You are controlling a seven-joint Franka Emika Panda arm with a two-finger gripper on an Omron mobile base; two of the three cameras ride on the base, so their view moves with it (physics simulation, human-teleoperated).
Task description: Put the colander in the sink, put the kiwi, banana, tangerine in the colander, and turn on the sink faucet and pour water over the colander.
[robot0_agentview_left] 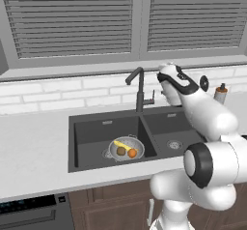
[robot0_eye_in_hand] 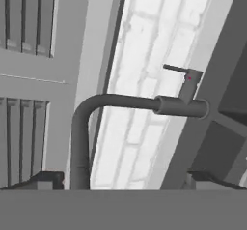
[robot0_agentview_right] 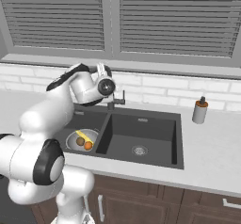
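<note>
The round, shiny silver colander is seen low in the left basin of the dark grey sink, centre of the left base view, holding the yellow banana, brown kiwi and orange tangerine. The slim dark sink faucet crosses the middle of the hand view, its lever at upper right. The fingers are spread wide at the bottom corners, holding nothing.

Arm raised and bent forward, wrist rolled sideways. Gripper jaws wide apart, nothing between the fingertips.
</note>
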